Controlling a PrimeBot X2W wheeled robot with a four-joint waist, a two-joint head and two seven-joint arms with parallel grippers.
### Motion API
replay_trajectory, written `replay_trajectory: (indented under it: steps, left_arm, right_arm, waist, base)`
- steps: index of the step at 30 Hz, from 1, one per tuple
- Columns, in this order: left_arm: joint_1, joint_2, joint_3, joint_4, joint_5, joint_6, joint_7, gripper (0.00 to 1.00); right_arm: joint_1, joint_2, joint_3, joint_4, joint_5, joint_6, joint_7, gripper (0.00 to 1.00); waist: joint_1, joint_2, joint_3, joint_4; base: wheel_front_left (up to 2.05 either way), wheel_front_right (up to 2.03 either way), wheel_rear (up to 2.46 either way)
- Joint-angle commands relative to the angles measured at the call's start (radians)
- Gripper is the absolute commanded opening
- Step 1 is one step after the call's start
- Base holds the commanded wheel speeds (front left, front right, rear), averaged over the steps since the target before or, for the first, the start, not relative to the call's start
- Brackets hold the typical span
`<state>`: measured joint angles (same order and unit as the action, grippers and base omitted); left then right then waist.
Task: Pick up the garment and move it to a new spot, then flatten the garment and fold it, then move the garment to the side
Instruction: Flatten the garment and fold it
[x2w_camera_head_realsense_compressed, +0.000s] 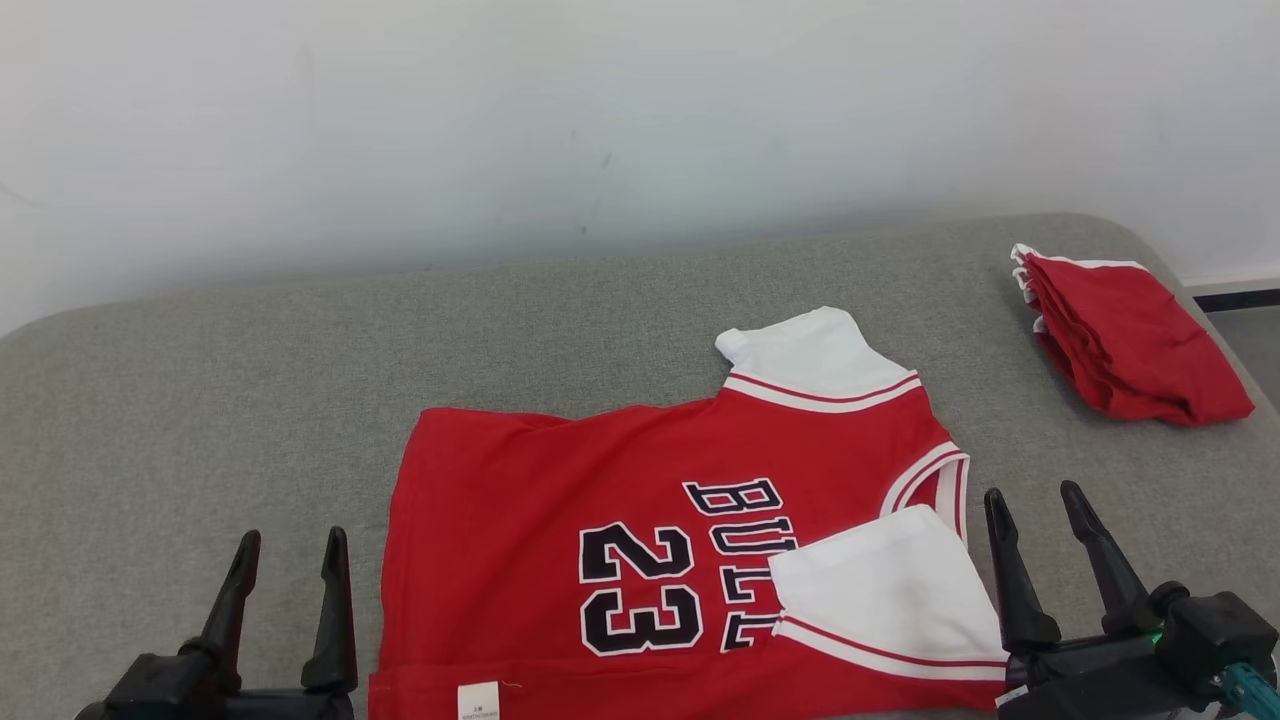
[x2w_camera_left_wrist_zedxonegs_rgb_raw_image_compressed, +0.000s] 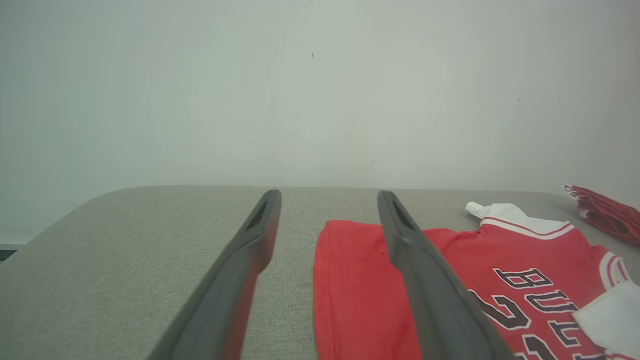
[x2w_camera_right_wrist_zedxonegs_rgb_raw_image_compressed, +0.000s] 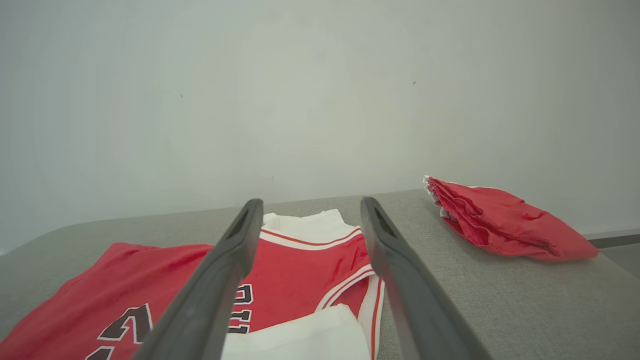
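The garment (x2w_camera_head_realsense_compressed: 560, 500) is a red jersey with white sleeves and black "BULLS 23" lettering. It lies spread on the grey padded table (x2w_camera_head_realsense_compressed: 200, 400), collar toward the right, its near sleeve folded in over the chest. The jersey (x2w_camera_left_wrist_zedxonegs_rgb_raw_image_compressed: 360, 300) also shows in the left wrist view, and the jersey (x2w_camera_right_wrist_zedxonegs_rgb_raw_image_compressed: 310, 260) in the right wrist view. My left gripper (x2w_camera_head_realsense_compressed: 290, 555) stands open at the lower left, just off the hem, holding nothing. My right gripper (x2w_camera_head_realsense_compressed: 1040, 510) stands open at the lower right beside the folded sleeve, also holding nothing.
A second red garment (x2w_camera_head_realsense_compressed: 1130, 335), folded into a pile, lies at the table's far right corner; the pile (x2w_camera_right_wrist_zedxonegs_rgb_raw_image_compressed: 500, 220) shows in the right wrist view too. A pale wall rises behind the table. Bare grey surface stretches left of the jersey. The table's right edge drops to the floor.
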<state>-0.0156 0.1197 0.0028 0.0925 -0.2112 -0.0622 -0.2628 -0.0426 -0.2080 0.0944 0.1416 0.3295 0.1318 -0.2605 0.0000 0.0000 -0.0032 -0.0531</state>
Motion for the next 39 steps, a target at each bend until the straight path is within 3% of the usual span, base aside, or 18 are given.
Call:
replay_trajectory:
  steps: [1,9,39]
  left_arm:
    - [-0.009,0.0,0.0,0.004,0.016,-0.005,-0.002,1.0]
    - [0.026,-0.017,0.022,0.002,0.026,-0.017,-0.002,1.0]
    - [0.047,-0.046,0.069,0.042,0.048,-0.042,-0.002,1.0]
  right_arm:
    - [0.014,0.009,-0.009,-0.005,-0.014,-0.003,-0.005,1.0]
    - [0.048,0.034,-0.034,-0.021,-0.043,-0.003,-0.005,1.0]
    - [0.059,0.021,-0.022,0.021,-0.052,-0.003,-0.006,1.0]
  waist:
    - [0.0,0.0,0.0,-0.001]
    - [0.0,0.0,0.002,-0.012]
    - [0.0,0.0,0.01,-0.004]
  base:
    - [0.0,0.0,0.0]
    - [0.0,0.0,0.0]
    - [0.0,0.0,0.0]
